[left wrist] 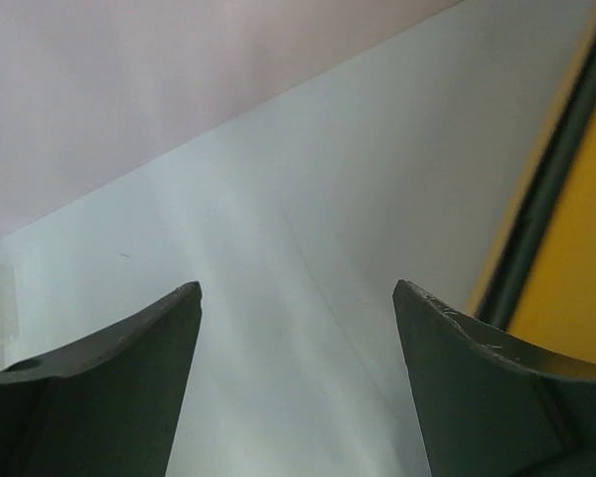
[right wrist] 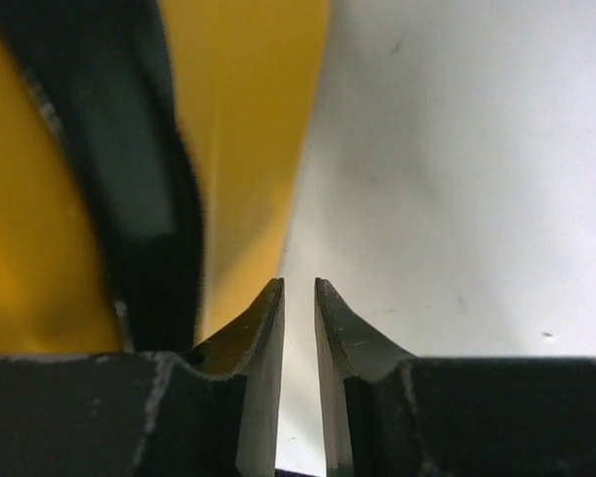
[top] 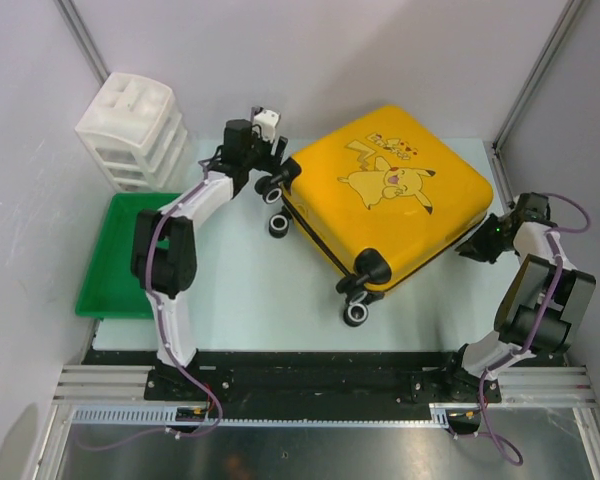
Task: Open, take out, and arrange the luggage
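The luggage (top: 385,195) is a bright-yellow hard-shell suitcase with a Pikachu print. It lies flat and closed on the table, with its black wheels (top: 357,312) toward the left and near side. My left gripper (top: 280,163) is open and empty at the suitcase's far-left corner, beside a wheel. In the left wrist view my left gripper (left wrist: 298,288) frames bare table, with the suitcase's yellow shell (left wrist: 576,298) and black zipper trim at the right. My right gripper (top: 476,245) is at the suitcase's right corner. In the right wrist view my right gripper (right wrist: 298,283) has its fingers almost together with nothing between them, just right of the shell (right wrist: 248,109).
A green plastic tray (top: 130,250) sits at the left edge of the table. A white plastic drawer unit (top: 135,130) stands behind it at the far left. Walls and metal frame posts close in the left, right and far sides.
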`<state>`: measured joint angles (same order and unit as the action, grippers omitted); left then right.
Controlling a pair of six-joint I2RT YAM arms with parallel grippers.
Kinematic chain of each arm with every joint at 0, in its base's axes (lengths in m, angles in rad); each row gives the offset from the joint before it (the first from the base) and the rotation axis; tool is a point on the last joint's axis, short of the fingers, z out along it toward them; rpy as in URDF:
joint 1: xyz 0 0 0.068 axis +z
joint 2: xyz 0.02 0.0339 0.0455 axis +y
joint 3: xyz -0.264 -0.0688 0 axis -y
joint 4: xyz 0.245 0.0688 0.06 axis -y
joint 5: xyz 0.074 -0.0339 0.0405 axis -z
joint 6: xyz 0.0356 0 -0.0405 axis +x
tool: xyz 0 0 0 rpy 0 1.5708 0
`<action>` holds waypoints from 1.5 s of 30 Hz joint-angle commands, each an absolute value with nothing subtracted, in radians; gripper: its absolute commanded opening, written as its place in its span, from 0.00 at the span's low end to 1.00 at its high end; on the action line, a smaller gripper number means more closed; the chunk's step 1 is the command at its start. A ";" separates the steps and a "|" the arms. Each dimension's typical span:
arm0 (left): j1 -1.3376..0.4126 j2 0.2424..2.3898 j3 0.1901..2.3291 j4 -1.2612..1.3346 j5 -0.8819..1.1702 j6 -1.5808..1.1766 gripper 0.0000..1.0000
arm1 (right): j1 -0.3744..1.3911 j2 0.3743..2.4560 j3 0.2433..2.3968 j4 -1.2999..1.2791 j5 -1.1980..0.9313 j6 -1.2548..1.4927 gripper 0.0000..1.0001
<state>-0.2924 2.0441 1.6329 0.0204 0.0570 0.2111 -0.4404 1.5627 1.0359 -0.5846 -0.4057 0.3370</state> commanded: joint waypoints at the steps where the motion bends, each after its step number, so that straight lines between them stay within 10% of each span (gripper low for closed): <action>1: -0.287 1.774 1.576 0.028 0.210 0.083 0.85 | -0.379 1.586 1.025 -0.485 -0.457 0.389 0.23; 11: -0.132 1.113 0.910 0.012 0.559 -0.026 0.85 | -0.360 1.597 1.028 -0.422 -0.563 0.401 0.29; 20: -0.429 0.945 0.574 0.008 0.666 -0.259 0.87 | -0.384 1.278 1.193 -0.763 -0.817 -0.462 0.92; 30: -0.583 0.969 0.453 0.187 0.532 -0.384 0.92 | 0.206 0.999 1.216 -0.965 -0.732 -1.155 0.93; 45: -0.707 0.908 0.348 0.282 0.312 -0.305 0.98 | 0.862 1.143 1.215 -1.103 -0.370 -1.325 0.99</action>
<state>-0.6601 0.9218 0.3790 0.2054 0.4232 -0.2977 0.8093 1.0904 1.2057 -1.0889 -0.4847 -1.2770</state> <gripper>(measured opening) 0.974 0.983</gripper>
